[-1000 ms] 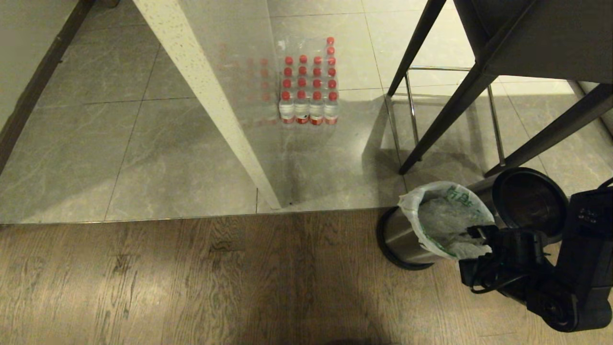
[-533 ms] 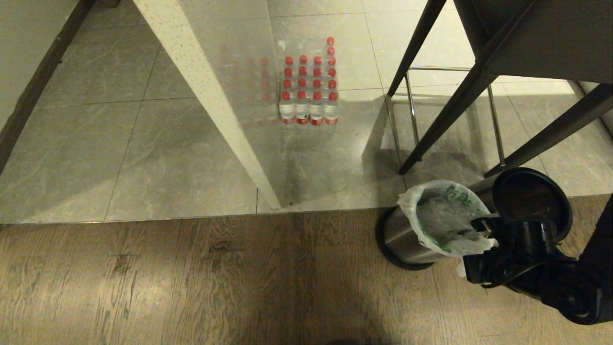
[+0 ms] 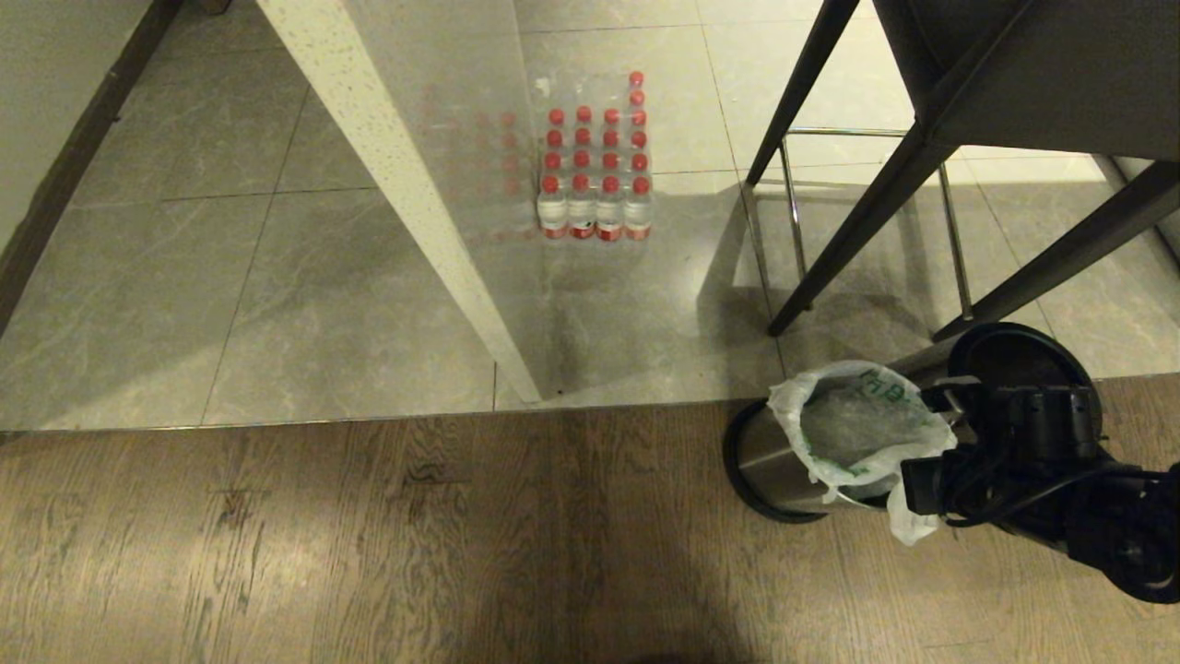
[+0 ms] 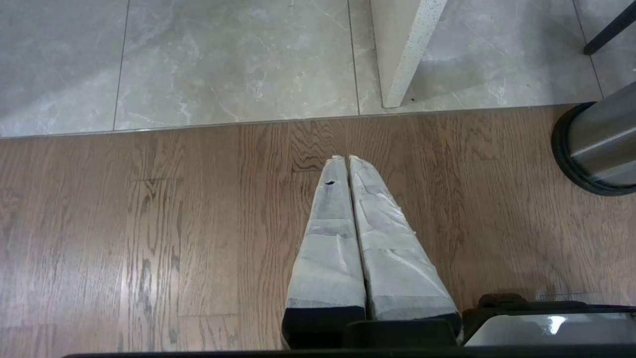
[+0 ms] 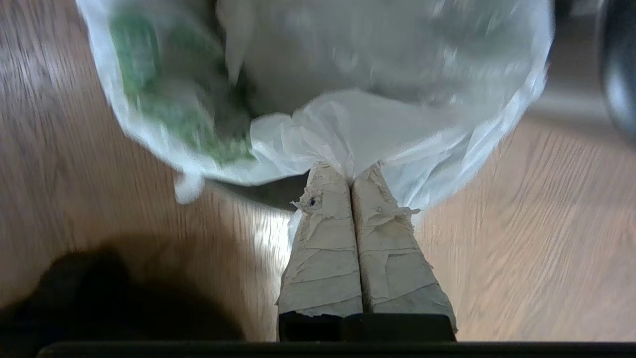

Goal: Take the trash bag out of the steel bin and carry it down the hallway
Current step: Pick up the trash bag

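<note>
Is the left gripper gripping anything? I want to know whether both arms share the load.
No. The left gripper is shut on nothing above the bare wood floor.

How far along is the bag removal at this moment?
Done: the right gripper has its jaws shut on the trash bag at its near rim. In hand: pulling; the bag is still draped over the steel bin, lid open. Left: lifting it free and carrying it down the hallway. The left gripper hangs shut over the wood floor.
</note>
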Motion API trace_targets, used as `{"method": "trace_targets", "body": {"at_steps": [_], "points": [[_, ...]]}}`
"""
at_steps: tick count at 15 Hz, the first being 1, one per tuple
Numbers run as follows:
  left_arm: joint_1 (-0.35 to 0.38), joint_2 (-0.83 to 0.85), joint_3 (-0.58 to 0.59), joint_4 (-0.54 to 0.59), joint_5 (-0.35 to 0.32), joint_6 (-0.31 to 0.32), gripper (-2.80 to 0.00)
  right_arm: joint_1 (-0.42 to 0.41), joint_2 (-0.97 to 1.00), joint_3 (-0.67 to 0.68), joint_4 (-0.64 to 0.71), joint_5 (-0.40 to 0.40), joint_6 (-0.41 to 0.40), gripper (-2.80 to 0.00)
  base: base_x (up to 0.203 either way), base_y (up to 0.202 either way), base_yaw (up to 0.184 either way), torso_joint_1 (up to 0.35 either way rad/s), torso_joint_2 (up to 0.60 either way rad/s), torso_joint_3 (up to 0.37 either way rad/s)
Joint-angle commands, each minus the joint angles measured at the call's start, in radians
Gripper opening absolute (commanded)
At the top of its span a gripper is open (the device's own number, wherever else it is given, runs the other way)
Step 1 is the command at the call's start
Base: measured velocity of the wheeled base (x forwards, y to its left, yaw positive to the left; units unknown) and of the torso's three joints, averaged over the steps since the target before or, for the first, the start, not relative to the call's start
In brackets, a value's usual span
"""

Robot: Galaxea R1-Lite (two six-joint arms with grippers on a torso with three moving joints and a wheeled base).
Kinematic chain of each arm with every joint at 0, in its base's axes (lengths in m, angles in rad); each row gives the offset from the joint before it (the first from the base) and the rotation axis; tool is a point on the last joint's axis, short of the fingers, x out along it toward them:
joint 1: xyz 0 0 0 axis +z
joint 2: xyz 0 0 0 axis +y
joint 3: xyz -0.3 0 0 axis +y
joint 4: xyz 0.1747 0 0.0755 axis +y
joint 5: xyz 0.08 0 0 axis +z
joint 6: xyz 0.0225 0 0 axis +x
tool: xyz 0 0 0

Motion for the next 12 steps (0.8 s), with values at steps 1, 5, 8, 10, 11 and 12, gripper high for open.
{"method": "trace_targets", "body": {"at_steps": [1,5,8,10,11,12], "points": [[0.000,0.001,0.001,0.000,0.001,0.000,-2.80,0.003,-0.002,-0.040,-0.003,-0.002,-0.002,-2.80,0.000,0.000,0.000,0.000,0.00,0.000],[0.000,0.001,0.000,0.000,0.001,0.000,-2.80,0.006,0.060,-0.143,-0.009,-0.005,-0.005,-2.80,0.000,0.000,0.000,0.000,0.00,0.000],[0.000,0.001,0.000,0.000,0.001,0.000,-2.80,0.019,0.135,-0.251,-0.011,-0.016,-0.007,-2.80,0.000,0.000,0.000,0.000,0.00,0.000],[0.000,0.001,0.002,0.000,0.001,0.000,-2.80,0.025,0.197,-0.290,-0.013,-0.061,-0.005,-2.80,0.000,0.000,0.000,0.000,0.00,0.000],[0.000,0.001,0.002,0.000,0.001,0.000,-2.80,0.029,0.230,-0.299,-0.028,-0.085,-0.003,-2.80,0.000,0.000,0.000,0.000,0.00,0.000],[0.000,0.001,0.000,0.000,0.001,0.000,-2.80,0.035,0.254,-0.309,-0.066,-0.100,-0.004,-2.80,0.000,0.000,0.000,0.000,0.00,0.000]]}}
